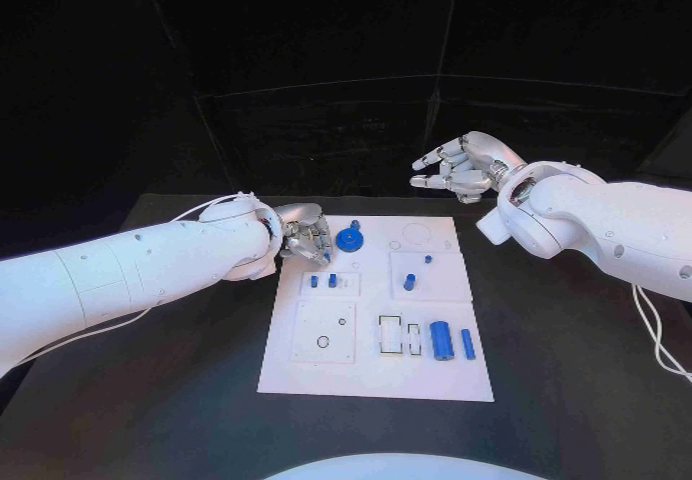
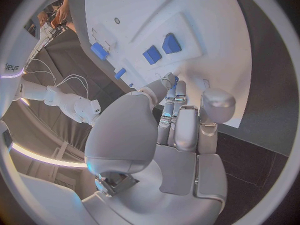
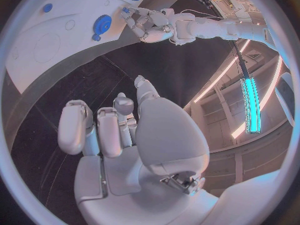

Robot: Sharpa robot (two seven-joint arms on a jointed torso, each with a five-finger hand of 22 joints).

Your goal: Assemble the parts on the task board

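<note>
1. Two white robot arms are reaching over the wide black table [image 1: 144, 400], the left one lying low along it and the right one raised above its far side
2. Lying flat in the middle of that table, the white rectangular task board [image 1: 378, 375] is carrying raised white panels, outlined slots and small holes, several of them looking unfilled
3. Hovering beyond the board's far edge, the silver right hand [image 1: 459, 166] is holding nothing, its fingers loosely curled and apart
4. Pressing in at the board's far left corner, the silver left hand [image 1: 302, 240] is bunching its fingers just beside the disc; whether it is gripping anything I cannot tell
5. Sitting near that hand, the round blue disc part [image 1: 351, 238] seems mounted already
6. Waiting loose near the right edge, two blue cylinder parts [image 1: 443, 341] are lying side by side
7. Standing in the middle panels, small blue peg parts [image 1: 333, 280] suggest partial progress, with most assembly probably remaining
</note>
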